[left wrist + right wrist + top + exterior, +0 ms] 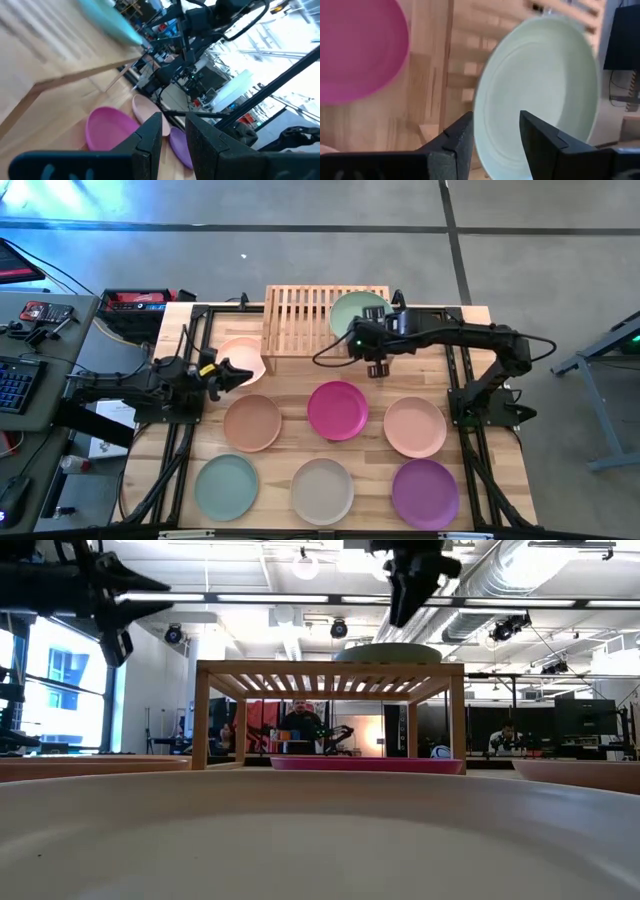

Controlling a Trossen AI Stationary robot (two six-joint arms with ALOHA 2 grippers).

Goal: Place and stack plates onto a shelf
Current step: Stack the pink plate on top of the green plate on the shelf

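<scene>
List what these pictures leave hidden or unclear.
- Pale pink plate: high view, partly covered by the left gripper; whether it is gripped, unclear.
- Low view: a near plate's rim blocks the tabletop.
- Sage green plate on the shelf: high view, right arm covers its edge.

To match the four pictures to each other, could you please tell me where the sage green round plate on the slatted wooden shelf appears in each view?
High view: sage green round plate on the slatted wooden shelf's right end.
Low view: thin pale edge on the shelf top.
Left wrist view: not identifiable.
Right wrist view: large, centre-right, over the slats.
Shared landmark: the shelf.
</scene>
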